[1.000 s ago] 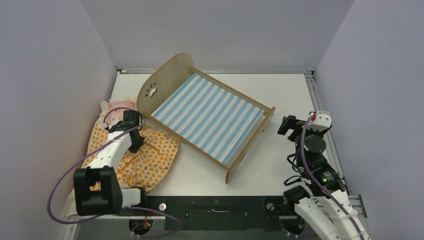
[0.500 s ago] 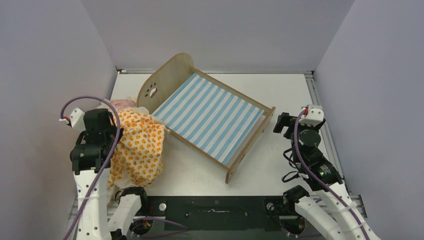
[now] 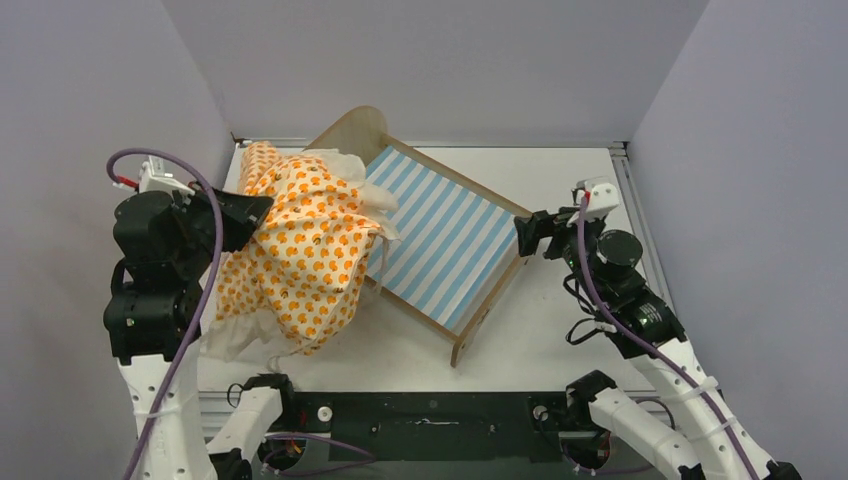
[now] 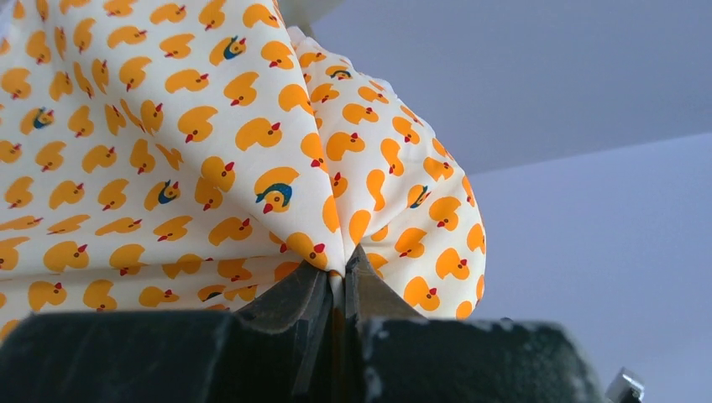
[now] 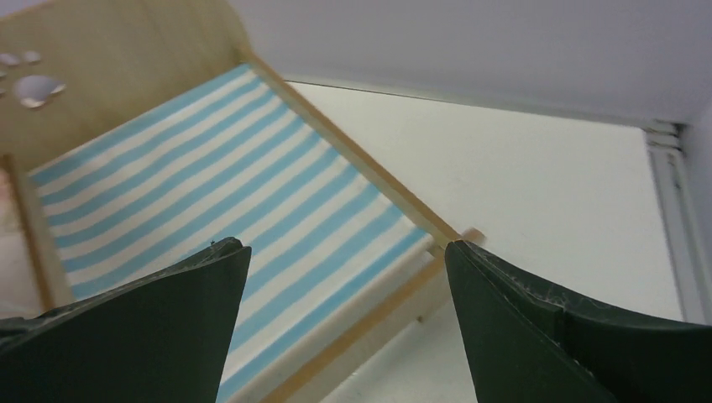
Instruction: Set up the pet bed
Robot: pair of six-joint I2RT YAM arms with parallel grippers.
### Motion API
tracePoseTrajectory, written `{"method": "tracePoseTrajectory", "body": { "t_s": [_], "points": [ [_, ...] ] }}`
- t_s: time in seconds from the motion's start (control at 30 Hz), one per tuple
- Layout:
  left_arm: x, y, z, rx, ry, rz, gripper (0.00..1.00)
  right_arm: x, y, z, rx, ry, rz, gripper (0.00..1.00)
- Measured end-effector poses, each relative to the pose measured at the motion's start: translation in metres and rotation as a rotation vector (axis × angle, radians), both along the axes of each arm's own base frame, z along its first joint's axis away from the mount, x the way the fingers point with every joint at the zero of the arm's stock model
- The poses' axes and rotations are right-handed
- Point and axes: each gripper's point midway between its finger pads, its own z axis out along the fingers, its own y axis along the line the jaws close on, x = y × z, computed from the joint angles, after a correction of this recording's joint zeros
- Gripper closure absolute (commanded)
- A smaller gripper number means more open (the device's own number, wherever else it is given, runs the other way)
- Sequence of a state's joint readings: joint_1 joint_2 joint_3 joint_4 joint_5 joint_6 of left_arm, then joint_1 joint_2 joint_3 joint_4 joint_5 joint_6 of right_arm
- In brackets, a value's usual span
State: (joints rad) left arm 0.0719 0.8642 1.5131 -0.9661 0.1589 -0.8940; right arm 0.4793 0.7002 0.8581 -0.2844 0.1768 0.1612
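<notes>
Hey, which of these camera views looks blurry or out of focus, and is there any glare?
Top external: evenly lit, sharp, no glare on the table. Left wrist: duck-print blanket crisp, left claw dark and underexposed. Right wrist: pet bed slightly soft, right claw nearly black.

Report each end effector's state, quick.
Left end effector: closed, holding the blanket.
Right end effector: open, empty, over the foot of the bed.
</notes>
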Motion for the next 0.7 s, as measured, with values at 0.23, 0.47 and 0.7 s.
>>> {"method": "tracePoseTrajectory", "body": {
  "t_s": [0.23, 0.47, 0.7],
  "points": [
    [0.024, -0.039, 0.027, -0.091, -0.067, -0.173, 1.00, -0.017, 0.095, 0.015, 0.026, 0.000, 0.542, 0.10],
    [0.020, -0.078, 0.036, -0.101, -0.104, -0.316, 1.00, -0.055, 0.177, 0.008, 0.093, 0.020, 0.949, 0.10],
    [0.026, -0.091, 0.033, -0.118, -0.123, -0.341, 1.00, -0.086, 0.238, -0.012, 0.109, 0.016, 1.128, 0.03]
  ]
}}
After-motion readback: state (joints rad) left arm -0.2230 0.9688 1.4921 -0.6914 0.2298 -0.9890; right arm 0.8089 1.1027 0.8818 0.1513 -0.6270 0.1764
